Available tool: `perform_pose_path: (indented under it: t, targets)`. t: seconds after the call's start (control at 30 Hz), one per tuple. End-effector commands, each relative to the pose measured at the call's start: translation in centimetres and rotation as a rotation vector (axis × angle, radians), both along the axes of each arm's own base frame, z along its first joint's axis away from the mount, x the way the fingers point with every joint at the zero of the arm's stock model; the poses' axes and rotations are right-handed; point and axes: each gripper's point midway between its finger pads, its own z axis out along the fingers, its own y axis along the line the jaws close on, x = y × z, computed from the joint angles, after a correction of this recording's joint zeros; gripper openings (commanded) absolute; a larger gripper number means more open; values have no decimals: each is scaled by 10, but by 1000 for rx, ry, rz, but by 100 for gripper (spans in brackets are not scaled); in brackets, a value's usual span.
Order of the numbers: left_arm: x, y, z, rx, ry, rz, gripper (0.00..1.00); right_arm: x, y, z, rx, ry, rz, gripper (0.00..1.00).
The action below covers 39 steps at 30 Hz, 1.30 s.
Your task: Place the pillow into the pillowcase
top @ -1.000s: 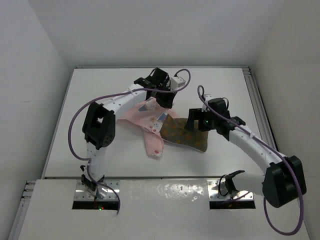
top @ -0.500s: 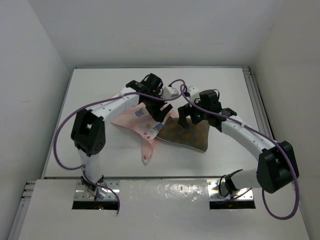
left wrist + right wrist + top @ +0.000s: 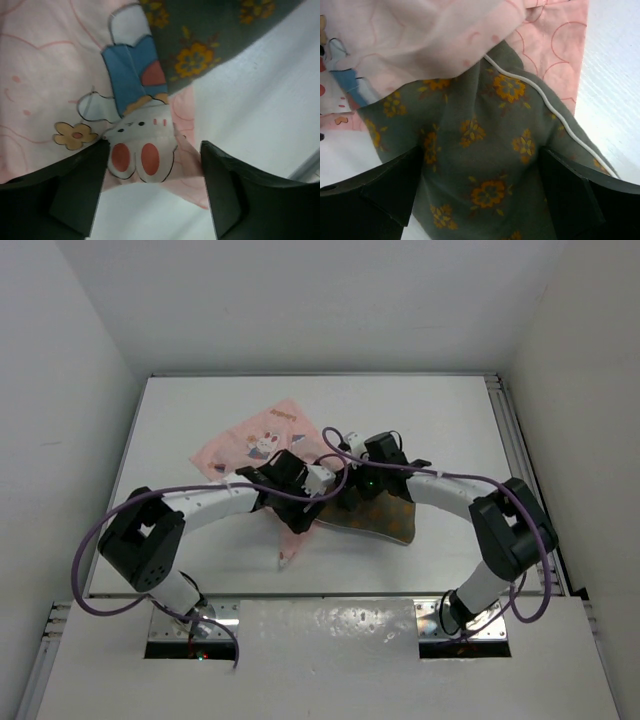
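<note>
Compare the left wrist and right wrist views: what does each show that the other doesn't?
Left wrist only: a whole bunny print on the pillowcase, between the fingers of the open left claw. Right wrist only: pale piping on the pillow, which fills the gap of the right claw. Both: pink pillowcase overlapping the pillow, on the white table.

From above, the left arm [image 3: 215,502] and the right arm [image 3: 450,485] cover the zone where the pillow [image 3: 390,520] meets the pillowcase [image 3: 262,438], hiding that junction. In the right wrist view, the pillowcase covers the pillow's upper end, and the view's lower edge cuts off the remainder.
</note>
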Motion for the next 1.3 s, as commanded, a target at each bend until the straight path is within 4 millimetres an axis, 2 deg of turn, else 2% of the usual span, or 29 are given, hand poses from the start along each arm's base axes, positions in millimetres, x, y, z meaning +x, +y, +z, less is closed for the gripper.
perform_pose_path:
  t: [0.0, 0.03, 0.07, 0.1, 0.13, 0.17, 0.2, 0.23, 0.3, 0.33, 0.37, 0.47, 0.53, 0.6, 0.63, 0.7, 0.8, 0.87, 0.9, 1.0, 1.1, 1.17, 1.27]
  targets:
    - [30, -18, 15, -83, -147, 68, 69, -6, 21, -4, 39, 38, 10, 93]
    - [29, -11, 7, -53, -149, 82, 63, -11, 25, -8, 40, 59, 14, 75]
    - [29, -8, 4, -43, -157, 78, 56, -16, 27, -11, 49, 81, 3, 65]
    - [28, -5, 2, -37, -159, 78, 36, -22, 30, -13, 54, 98, 9, 55]
    - [24, -2, 1, -30, -157, 73, 24, -25, 32, -14, 64, 112, 5, 27]
    - [23, -2, 3, -32, -161, 64, 3, -28, 34, -14, 70, 122, 2, 6]
    - [22, -3, 6, -37, -162, 55, 0, -28, 36, -12, 77, 130, -11, 0]
    - [22, -6, 16, -51, -170, 45, 0, -31, 42, -7, 115, 154, -3, 0]
    - [23, -13, 33, -81, -197, -14, 0, -25, 54, 18, 205, 148, -5, 0]
    - [21, -20, 51, -131, -217, -55, 0, -24, 68, 39, 303, 169, -8, 0]
    - [19, -23, 60, -150, -243, -105, 0, -10, 79, 72, 404, 94, -7, 0]
    - [3, -27, 88, -233, -319, -237, 0, 15, 85, 129, 589, -2, -86, 0]
    - [-7, -26, 105, -290, -360, -290, 0, 29, 78, 163, 704, -59, -170, 0]
    - [-21, -33, 125, -387, -368, -356, 0, 40, 60, 174, 776, -92, -274, 0]
    - [-25, -36, 132, -421, -369, -371, 0, 44, 60, 188, 866, -86, -314, 0]
    - [-27, -48, 152, -505, -395, -399, 0, 46, 56, 192, 942, -48, -367, 0]
    - [-21, -58, 163, -540, -422, -424, 0, 52, 57, 195, 988, -39, -413, 0]
    - [-12, -65, 172, -555, -479, -453, 0, 54, 59, 188, 982, -26, -456, 0]
    - [-5, -70, 179, -569, -509, -450, 0, 60, 57, 175, 961, -13, -505, 0]
    - [11, -78, 189, -593, -556, -437, 0, 65, 61, 165, 980, 36, -532, 0]
    - [21, -80, 193, -590, -591, -433, 0, 69, 68, 169, 1030, 52, -514, 0]
    - [30, -80, 202, -600, -641, -433, 0, 71, 68, 176, 1041, 32, -501, 0]
    - [30, -81, 194, -588, -630, -459, 0, 70, 58, 182, 1018, -23, -508, 0]
